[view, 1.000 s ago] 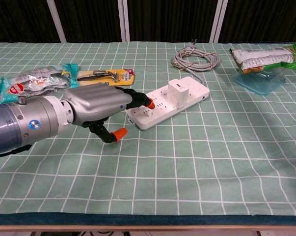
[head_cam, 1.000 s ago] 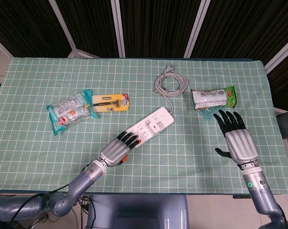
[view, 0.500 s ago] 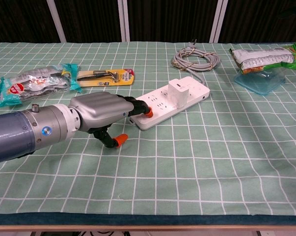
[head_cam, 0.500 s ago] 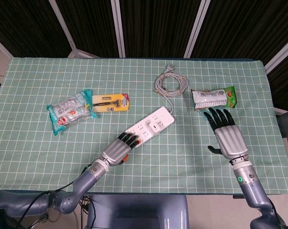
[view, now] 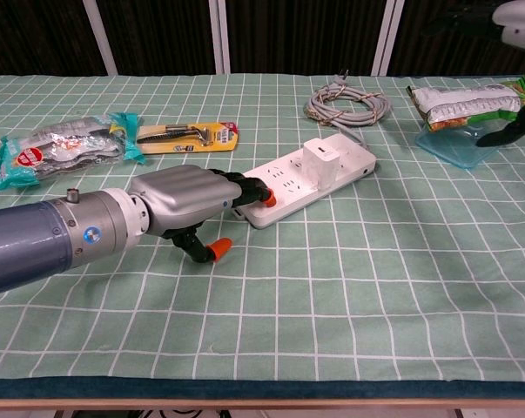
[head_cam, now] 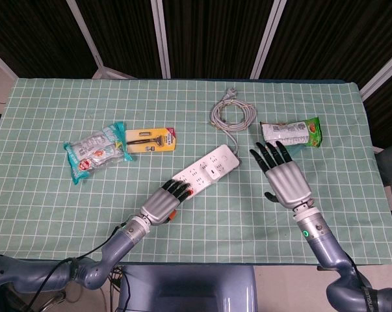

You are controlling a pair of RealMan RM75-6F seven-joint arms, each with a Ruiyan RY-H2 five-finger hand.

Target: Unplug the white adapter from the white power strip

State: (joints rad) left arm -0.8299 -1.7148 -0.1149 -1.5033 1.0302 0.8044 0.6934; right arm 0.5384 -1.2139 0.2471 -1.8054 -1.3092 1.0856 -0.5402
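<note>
The white power strip (head_cam: 197, 174) lies diagonally at the table's middle, with the white adapter (head_cam: 214, 170) plugged in near its far end. In the chest view the adapter (view: 320, 162) stands upright on the strip (view: 284, 185). My left hand (head_cam: 163, 204) lies flat, and its orange-tipped fingers (view: 260, 193) rest on the strip's near end. My right hand (head_cam: 283, 179) hovers open with fingers spread, just right of the strip's far end and holding nothing. Only the edge of the right hand (view: 511, 17) shows in the chest view.
A coiled grey cable (head_cam: 232, 116) runs from the strip's far end. A green snack pack (head_cam: 290, 132) on a clear blue tray (view: 465, 139) sits behind the right hand. A yellow razor package (head_cam: 150, 139) and a teal snack bag (head_cam: 95, 151) lie at the left.
My right hand has moved left and forward, from beside the snack pack to just right of the strip. The left hand stays on the strip's near end.
</note>
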